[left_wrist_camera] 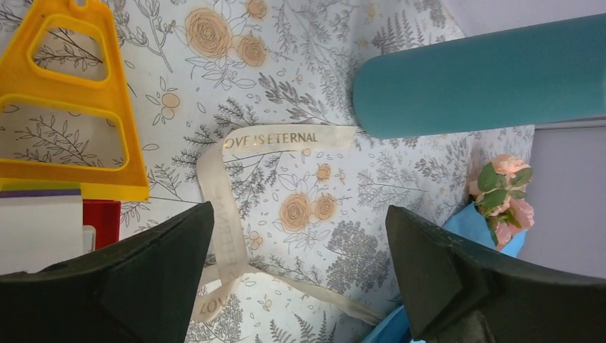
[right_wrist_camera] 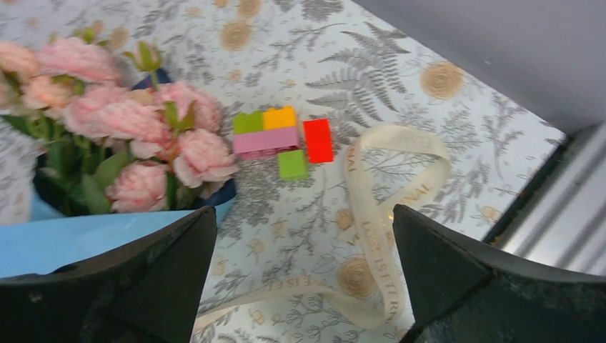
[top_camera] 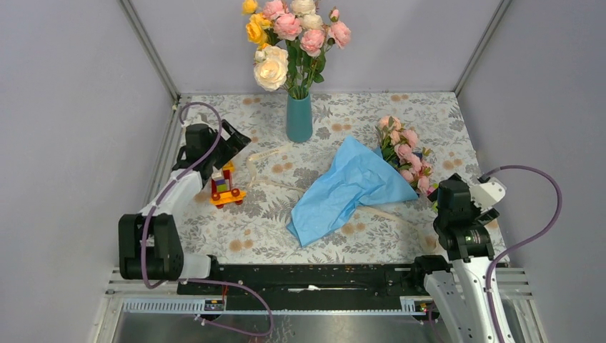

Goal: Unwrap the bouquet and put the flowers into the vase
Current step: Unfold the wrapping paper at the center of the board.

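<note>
The floral-patterned table (top_camera: 443, 121) carries the bouquet (top_camera: 350, 189) lying on its side right of centre, still in its crinkled blue paper, with the flowers (top_camera: 406, 153) poking out at the far right end. The vase (top_camera: 299, 118) stands upright at the back, well apart from it and holding a large yellow, cream and pink rose bunch (top_camera: 293, 32). The left gripper (left_wrist_camera: 300, 214) and right gripper (right_wrist_camera: 304, 214) both hang with jaws wide apart and nothing between them, the left beside a yellow and red block toy (top_camera: 226, 187) above a cream ribbon (left_wrist_camera: 286, 138), the right above a few loose bricks (right_wrist_camera: 282, 139) just beside the pink blooms.
</note>
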Controlling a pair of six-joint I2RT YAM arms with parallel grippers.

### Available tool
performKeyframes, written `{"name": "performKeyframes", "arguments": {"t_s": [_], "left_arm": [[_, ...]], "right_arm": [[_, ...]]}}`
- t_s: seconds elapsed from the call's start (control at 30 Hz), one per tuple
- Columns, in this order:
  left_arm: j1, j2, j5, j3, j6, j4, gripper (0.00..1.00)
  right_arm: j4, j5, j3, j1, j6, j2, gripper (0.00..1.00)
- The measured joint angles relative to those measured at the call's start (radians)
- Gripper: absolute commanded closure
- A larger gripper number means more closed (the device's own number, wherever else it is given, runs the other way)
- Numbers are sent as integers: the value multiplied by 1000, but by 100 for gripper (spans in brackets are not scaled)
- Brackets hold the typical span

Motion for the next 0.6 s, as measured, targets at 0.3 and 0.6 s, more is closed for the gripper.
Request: {"name": "performKeyframes", "arguments": {"t_s": [0.3, 0.6], "left_arm": [[-184, -177, -29, -17, 2, -31, 2], [-446, -260, 16, -147, -7, -37, 2]], "right_arm": [[118, -364, 6, 0, -104, -7, 2], [192, -794, -48, 0, -128, 111, 2]]}}
